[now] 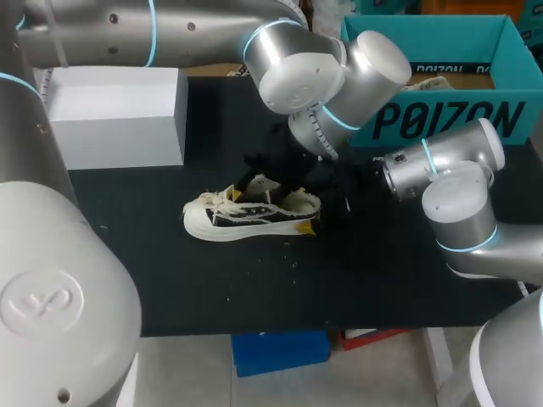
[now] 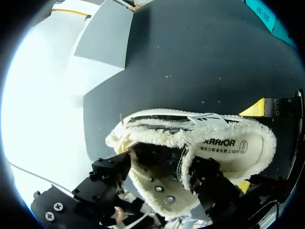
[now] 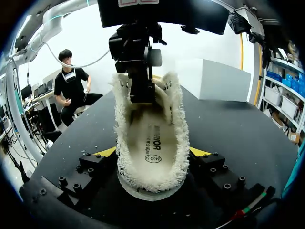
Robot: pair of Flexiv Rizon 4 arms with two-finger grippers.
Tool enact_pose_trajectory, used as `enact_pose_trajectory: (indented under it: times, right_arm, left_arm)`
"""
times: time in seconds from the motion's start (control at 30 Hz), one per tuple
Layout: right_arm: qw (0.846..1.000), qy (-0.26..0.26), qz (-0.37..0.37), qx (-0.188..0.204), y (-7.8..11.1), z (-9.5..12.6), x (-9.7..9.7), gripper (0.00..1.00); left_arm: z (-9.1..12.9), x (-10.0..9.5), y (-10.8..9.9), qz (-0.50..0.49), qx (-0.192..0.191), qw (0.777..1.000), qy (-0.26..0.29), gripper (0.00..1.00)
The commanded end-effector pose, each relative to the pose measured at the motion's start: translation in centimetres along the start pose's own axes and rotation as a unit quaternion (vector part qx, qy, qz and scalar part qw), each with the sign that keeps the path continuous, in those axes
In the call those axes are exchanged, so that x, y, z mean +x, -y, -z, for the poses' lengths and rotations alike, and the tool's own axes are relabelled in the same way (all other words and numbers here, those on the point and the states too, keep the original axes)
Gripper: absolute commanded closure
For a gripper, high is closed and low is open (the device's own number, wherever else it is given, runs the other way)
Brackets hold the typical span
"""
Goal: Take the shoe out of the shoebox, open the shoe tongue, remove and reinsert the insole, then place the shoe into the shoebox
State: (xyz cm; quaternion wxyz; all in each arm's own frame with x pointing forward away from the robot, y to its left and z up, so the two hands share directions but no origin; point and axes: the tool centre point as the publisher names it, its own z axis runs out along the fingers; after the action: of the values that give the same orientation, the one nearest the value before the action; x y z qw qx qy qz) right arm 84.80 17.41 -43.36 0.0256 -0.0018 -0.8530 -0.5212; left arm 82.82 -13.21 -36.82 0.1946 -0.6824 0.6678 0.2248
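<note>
A cream and black low shoe (image 1: 246,216) lies on its sole on the black table, toe to the left. Its printed insole (image 3: 153,148) shows inside. My right gripper (image 1: 321,219) is at the heel, and in the right wrist view its yellow fingertips (image 3: 107,151) press the frayed heel (image 3: 152,181) from both sides. My left gripper (image 1: 273,182) comes down from above into the lacing area by the tongue (image 3: 143,102). Its end is buried among the cream flaps (image 2: 159,188). The teal shoebox (image 1: 441,119) stands open at the back right.
A white block (image 1: 119,114) stands at the back left of the table. The front edge of the black mat (image 1: 297,318) runs well below the shoe. My right arm's elbow (image 1: 458,212) rests low at the right, in front of the shoebox.
</note>
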Motion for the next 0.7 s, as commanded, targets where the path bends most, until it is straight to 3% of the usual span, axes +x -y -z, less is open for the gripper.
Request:
enact_pose_trajectory:
  times: [0.03, 0.27, 0.7]
  right_arm:
    - [1.000, 0.000, -0.001, 0.000, 0.4, -0.6, -0.2, 1.00]
    - [1.000, 0.000, -0.001, 0.000, 0.4, -0.6, -0.2, 1.00]
    - [1.000, 0.000, -0.001, 0.000, 0.4, -0.6, -0.2, 1.00]
  left_arm:
    - [-0.1, -0.1, -0.1, -0.001, 0.005, 1.000, 0.001, 1.00]
    - [-0.1, -0.6, 0.1, -0.004, 0.009, 1.000, -0.006, 1.00]
    - [2.5, -1.5, 1.1, 0.009, 0.035, 0.998, -0.059, 1.00]
